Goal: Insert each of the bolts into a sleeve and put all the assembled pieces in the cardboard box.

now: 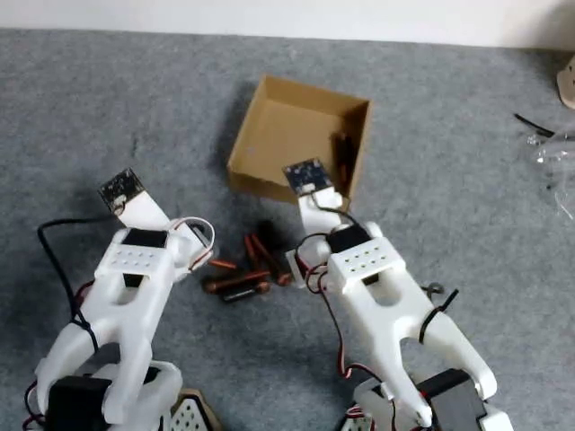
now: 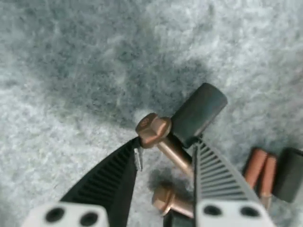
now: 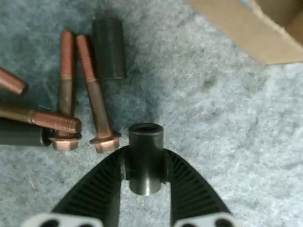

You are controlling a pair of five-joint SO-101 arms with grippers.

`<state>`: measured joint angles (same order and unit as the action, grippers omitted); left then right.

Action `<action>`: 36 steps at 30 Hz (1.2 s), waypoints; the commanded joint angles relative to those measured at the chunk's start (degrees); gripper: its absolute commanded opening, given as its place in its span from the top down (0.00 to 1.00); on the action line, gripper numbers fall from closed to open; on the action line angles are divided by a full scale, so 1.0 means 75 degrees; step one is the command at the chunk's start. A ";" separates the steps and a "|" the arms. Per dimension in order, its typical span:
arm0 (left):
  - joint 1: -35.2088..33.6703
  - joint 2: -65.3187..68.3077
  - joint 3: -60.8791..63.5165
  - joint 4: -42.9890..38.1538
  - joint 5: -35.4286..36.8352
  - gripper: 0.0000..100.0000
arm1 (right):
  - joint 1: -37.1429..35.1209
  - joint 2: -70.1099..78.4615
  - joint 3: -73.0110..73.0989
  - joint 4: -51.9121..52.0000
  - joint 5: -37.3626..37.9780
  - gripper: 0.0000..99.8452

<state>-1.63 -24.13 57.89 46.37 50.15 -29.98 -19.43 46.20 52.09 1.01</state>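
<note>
With the left gripper (image 2: 166, 150), opening, loosely straddles a copper-coloured hex-head bolt (image 2: 153, 130) slantwise above grey carpet (image 2: 71, 71), just before a dark cylindrical sleeve (image 2: 199, 112); has open carpet out to the left; flanks a loose heap of bolts and sleeves (image 1: 235, 280) between the arms; with the right gripper (image 3: 144, 158) clamps a black tubular sleeve (image 3: 146, 142) by its sides, beside two spare copper bolts (image 3: 96, 94) lying flat; sits near the brown cardboard box (image 1: 287, 135), its wall just beyond that wrist.
</note>
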 commanded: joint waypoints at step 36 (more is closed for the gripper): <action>0.1073 0.2866 -0.1788 0.0879 0.1700 0.82 | 0.0135 -0.0358 0.0451 -0.0826 0.0082 1.00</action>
<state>4.79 -5.93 47.96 51.56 62.46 -29.98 -19.43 50.33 47.87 1.01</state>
